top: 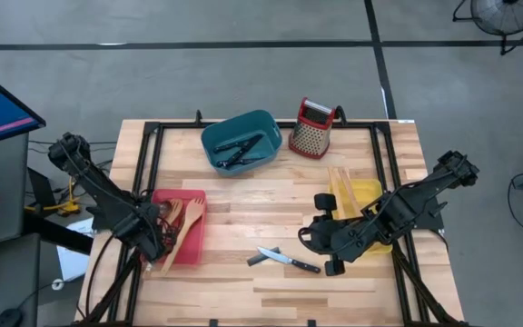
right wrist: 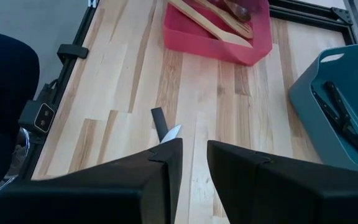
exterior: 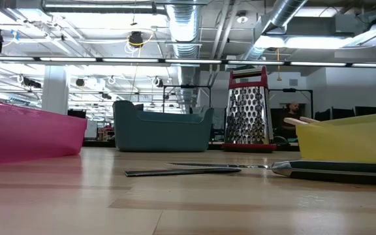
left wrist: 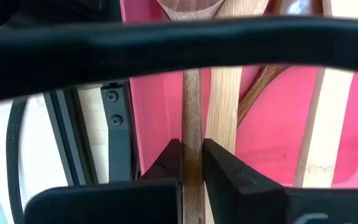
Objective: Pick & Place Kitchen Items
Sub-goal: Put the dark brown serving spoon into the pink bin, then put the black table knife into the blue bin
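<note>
Nearest the lens, the left claw [left wrist: 191, 168] is clenched on the slim handle of a dark wooden spoon [left wrist: 191, 87], its two black fingers [left wrist: 166, 163] pinching the shaft from either side above the shallow red plastic bin [left wrist: 160, 81]. A pale wooden spatula [left wrist: 225, 106] lies alongside, touching or nearly touching the spoon's shaft. The spoon looks light, stiff and dry enough not to slip; the present mid-handle hold should keep it fairly level, though the bowl end may tip it slightly.

From above, the left arm leans over the red bin at the left edge of the slatted wooden counter [top: 271, 204], where several pale utensils are piled. Behind the middle sits the teal plastic bin [top: 241, 141] holding black-handled pieces, with the red-topped metal box grater [top: 310, 129] just beside it. On the bare boards in front lie a black-handled steel knife and a plain dark flat strip, close together and crossing or nearly so.

The right claw [right wrist: 192, 163] hangs over the counter beside the yellow plastic bin [top: 368, 193], parted narrowly and grasping nothing. The knife lies just ahead of its tips, handle end nearest and blade pointing away. The knife is probably thin, hard and slick along the steel, lying flat against the wood; the thicker black handle seems the safer place to take hold.
</note>
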{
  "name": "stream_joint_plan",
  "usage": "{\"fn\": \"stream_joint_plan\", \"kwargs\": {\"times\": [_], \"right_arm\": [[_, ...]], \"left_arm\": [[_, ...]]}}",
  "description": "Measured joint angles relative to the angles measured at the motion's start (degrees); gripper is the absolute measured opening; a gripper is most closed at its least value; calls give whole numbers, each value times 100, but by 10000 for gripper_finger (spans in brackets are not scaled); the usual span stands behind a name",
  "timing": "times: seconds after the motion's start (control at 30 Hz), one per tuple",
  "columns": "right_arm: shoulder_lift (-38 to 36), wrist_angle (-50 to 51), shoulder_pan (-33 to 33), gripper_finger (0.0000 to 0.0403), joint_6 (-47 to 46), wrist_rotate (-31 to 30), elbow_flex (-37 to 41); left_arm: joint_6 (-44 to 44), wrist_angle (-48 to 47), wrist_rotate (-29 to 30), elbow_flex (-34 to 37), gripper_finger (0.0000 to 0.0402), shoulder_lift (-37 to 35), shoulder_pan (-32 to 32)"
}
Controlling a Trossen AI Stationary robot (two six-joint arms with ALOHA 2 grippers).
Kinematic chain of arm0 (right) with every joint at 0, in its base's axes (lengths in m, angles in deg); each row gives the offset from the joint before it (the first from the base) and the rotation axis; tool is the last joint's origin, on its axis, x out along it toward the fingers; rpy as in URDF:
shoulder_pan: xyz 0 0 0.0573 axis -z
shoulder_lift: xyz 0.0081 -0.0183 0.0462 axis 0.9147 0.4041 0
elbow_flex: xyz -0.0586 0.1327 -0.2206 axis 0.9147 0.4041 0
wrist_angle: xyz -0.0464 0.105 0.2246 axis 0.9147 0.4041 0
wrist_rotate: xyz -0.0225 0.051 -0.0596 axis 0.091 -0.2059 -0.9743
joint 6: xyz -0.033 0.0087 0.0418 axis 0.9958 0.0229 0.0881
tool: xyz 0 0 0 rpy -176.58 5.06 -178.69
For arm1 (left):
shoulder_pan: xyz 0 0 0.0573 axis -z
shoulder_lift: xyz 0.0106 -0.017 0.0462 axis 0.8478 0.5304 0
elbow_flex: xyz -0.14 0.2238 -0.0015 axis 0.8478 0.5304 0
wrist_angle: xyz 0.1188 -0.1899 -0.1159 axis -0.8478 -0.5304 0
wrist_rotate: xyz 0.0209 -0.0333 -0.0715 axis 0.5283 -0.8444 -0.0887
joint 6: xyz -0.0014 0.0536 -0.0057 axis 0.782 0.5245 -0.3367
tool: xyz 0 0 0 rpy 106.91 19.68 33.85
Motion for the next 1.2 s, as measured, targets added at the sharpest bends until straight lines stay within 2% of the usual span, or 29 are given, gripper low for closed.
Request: {"fn": "stream_joint_plan", "kwargs": {"times": [0.13,0.47,0.7,0.8,0.97,1.07,1.2], "right_arm": [[0,0,0,87,92,0,0],[0,0,-4,87,92,0,0],[0,3,45,87,-113,0,0],[0,42,134,87,-327,0,0],[-11,82,363,95,-943,-2,267],[-11,110,435,115,-1390,20,671],[-4,135,494,164,-1990,401,1223]], "left_arm": [[122,24,10,0,28,0,0],[147,33,129,0,91,0,0],[788,159,286,-72,124,-294,0],[1062,253,672,-223,137,-574,2],[1656,767,2040,-407,150,-1052,2],[2207,1245,2882,-409,156,-1269,2],[3124,1818,3676,-409,167,-1397,2]]}}
